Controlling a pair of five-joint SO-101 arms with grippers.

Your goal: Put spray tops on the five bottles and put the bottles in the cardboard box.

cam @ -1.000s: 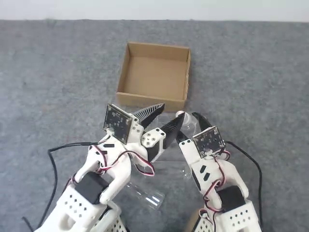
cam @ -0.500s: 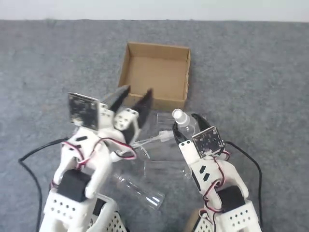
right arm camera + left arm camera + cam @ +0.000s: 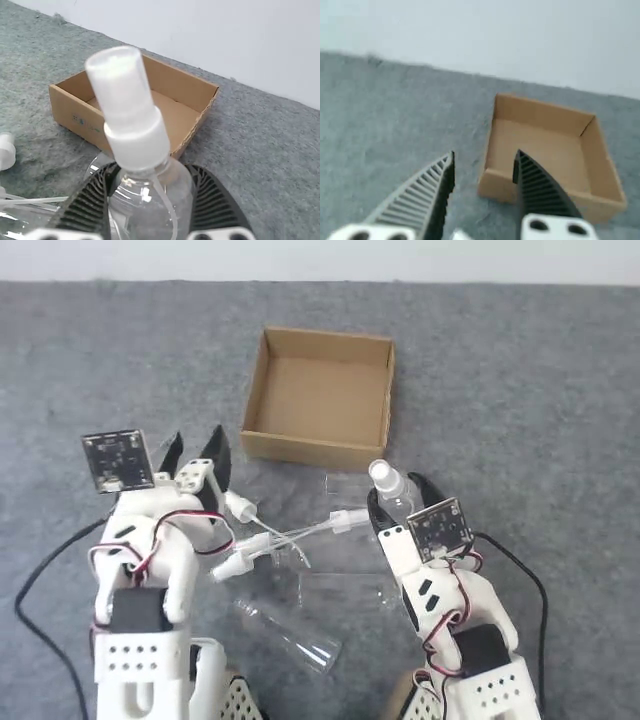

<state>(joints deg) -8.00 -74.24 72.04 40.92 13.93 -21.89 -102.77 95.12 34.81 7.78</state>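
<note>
Nearby, a clear bottle (image 3: 290,635) lies flat on the grey tabletop (image 3: 540,390). Past it, loose spray tops (image 3: 240,506) lie between the arms. The right hand (image 3: 395,502) pinches a standing bottle (image 3: 150,195) with its top on. The left hand (image 3: 196,448) is about half open, beside the cardboard box (image 3: 310,448) farther back

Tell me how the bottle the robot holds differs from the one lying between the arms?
The held bottle stands upright; the lying bottle rests on its side. The held bottle wears a white spray top; the lying bottle's neck looks open. The right end effector grips the held bottle; no end effector holds the lying bottle. Both are clear plastic.
</note>
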